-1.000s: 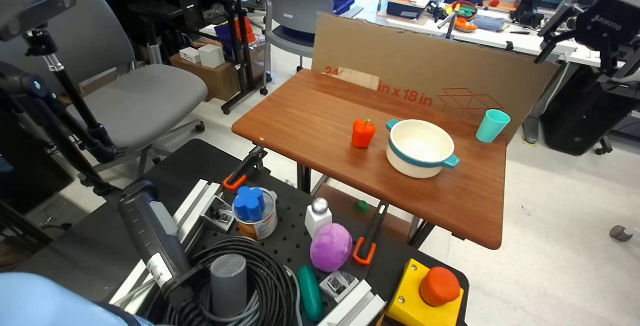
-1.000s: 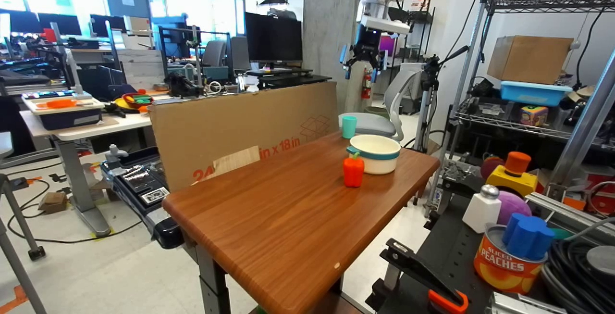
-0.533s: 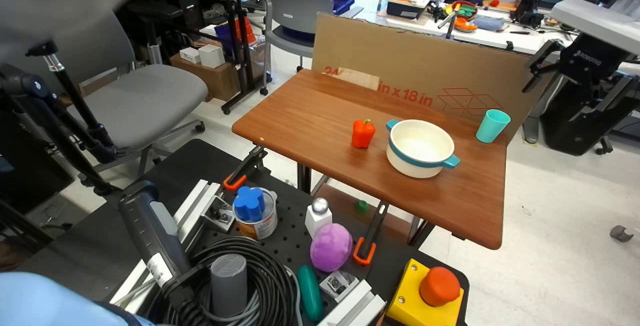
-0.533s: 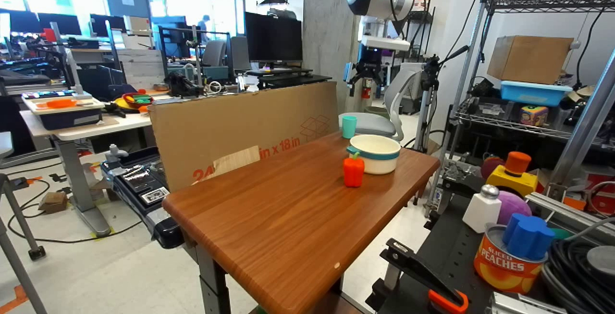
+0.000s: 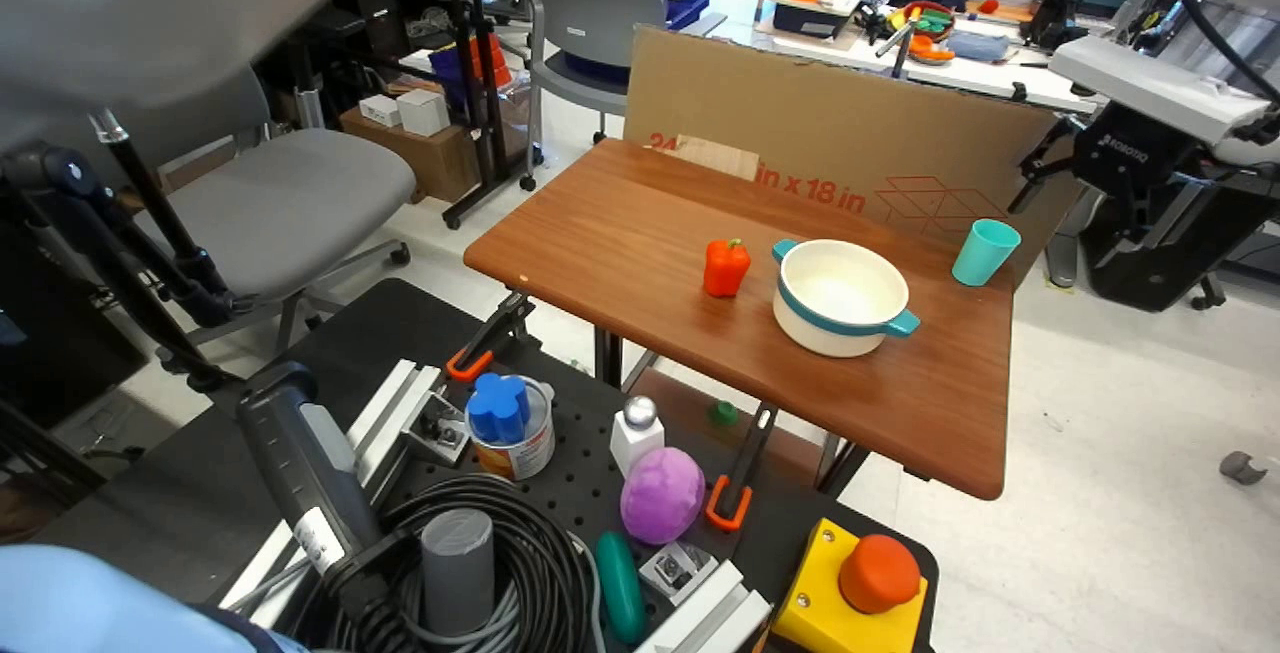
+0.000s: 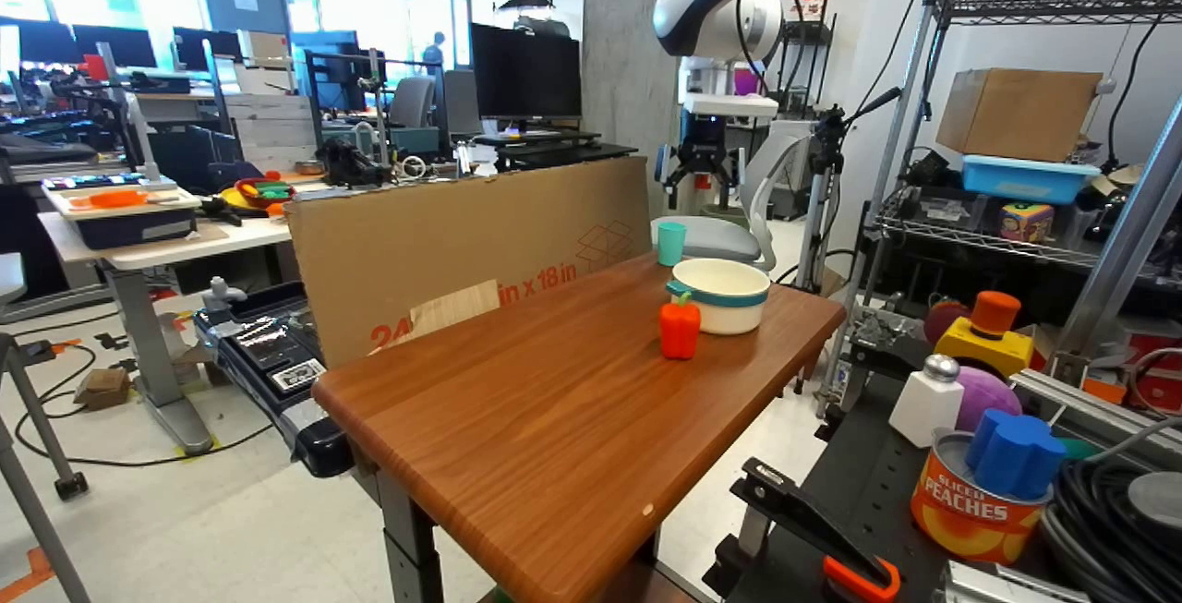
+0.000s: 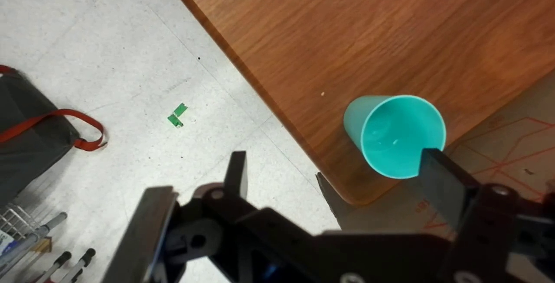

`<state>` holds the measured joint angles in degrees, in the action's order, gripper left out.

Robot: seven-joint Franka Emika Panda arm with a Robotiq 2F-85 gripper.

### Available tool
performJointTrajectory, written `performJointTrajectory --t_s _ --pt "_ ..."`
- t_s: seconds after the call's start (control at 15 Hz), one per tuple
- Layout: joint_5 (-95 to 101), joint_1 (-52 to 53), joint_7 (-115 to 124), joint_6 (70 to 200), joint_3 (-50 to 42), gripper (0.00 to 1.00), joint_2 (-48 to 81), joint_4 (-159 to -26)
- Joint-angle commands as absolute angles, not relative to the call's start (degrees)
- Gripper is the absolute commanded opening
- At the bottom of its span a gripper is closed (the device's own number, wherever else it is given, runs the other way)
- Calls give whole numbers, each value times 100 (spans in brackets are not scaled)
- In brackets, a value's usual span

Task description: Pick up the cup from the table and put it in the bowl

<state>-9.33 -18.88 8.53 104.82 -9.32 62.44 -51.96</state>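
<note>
One robot arm (image 6: 716, 26) is hanging nr the corner of the table (image 5: 620, 223), jaws spread wide; teal cup (image 7: 399, 138) is standing there, upright.
Wrist's pointing abt straight down, w/ the gripper (image 7: 334, 170) hanging close to the cup but showing clear of it in both ext. views. In the wrist view a finger (image 7: 446, 187) is overlapping the cup's rim, & the cup's base is mostly hiding under its mouth; gripper's rear is running off the bottom edge. Arm's top is being cut off in an ext. view; a big grey blur (image 5: 150, 13) is filling a top-left corner, I can't tell of what. Red pepper (image 6: 680, 333) is covering part of the white bowl (image 6: 734, 317), which is sitting apart from the cup.
</note>
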Motion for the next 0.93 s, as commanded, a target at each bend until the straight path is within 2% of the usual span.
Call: performJointTrajectory --t_s 0.0,0.33,0.4,0.47,0.6,0.87 --pt "-766 -1809 1114 10235 -1056 100 6512 -4820" --pt "-573 -1750 1262 10218 -1103 100 6692 -4717" --pt "-545 -1733 1309 10208 -1099 94 6737 -4667" --pt "-508 -1715 1348 10197 -1102 72 6762 -4642" --pt "-448 -1660 1459 10151 -1119 68 6834 -4552" --pt "-396 -1557 1726 9909 -1091 36 6937 -4337"
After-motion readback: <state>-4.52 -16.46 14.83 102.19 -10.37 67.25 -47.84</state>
